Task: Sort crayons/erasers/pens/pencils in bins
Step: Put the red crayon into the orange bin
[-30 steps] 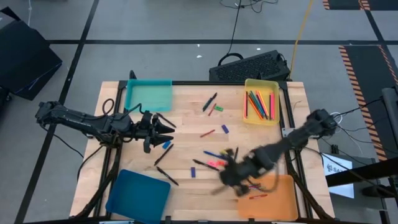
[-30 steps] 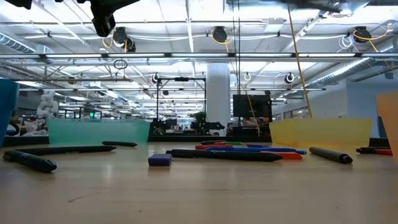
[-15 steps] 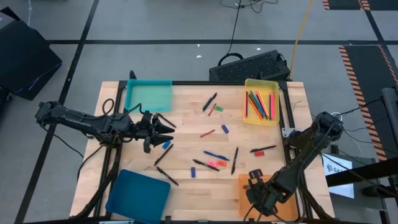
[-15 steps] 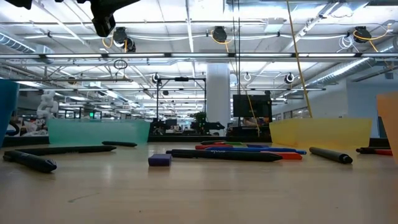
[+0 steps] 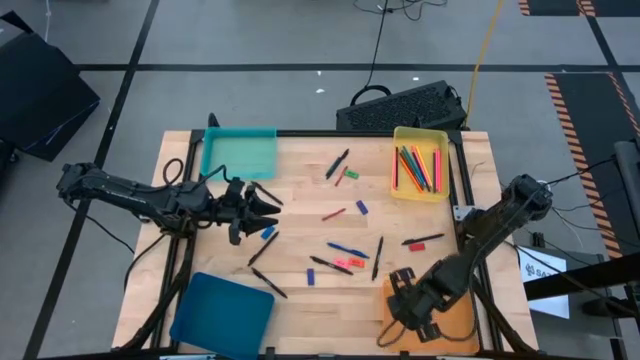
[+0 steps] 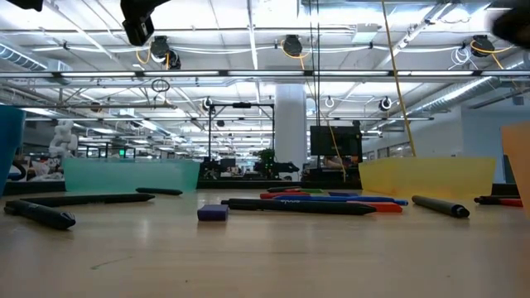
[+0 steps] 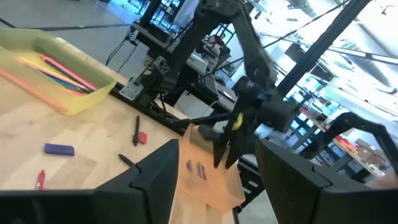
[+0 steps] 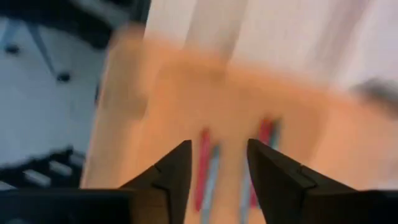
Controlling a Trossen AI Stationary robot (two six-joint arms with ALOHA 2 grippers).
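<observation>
My right gripper (image 5: 402,300) hangs open over the orange bin (image 5: 452,318); its wrist view shows two red crayons (image 8: 203,168) lying on the bin's floor below the fingers. My left gripper (image 5: 268,205) stands open above the table near the teal bin (image 5: 238,153), holding nothing. The yellow bin (image 5: 420,162) holds several pencils (image 5: 417,167). The dark blue bin (image 5: 222,310) sits at the near left. Pens (image 5: 377,256), crayons (image 5: 334,213) and erasers (image 5: 361,207) lie scattered flat on the wood between the bins.
A black pen (image 5: 264,246) and a blue eraser (image 5: 268,232) lie just below my left gripper. Another pen (image 5: 337,163) lies at the far middle. A dark keyboard-like box (image 5: 400,105) sits beyond the table's far edge.
My right gripper has swung fast from the table's middle toward the near right, over the orange bin, then drawn back a little toward the bin's left end. My left arm has kept still.
</observation>
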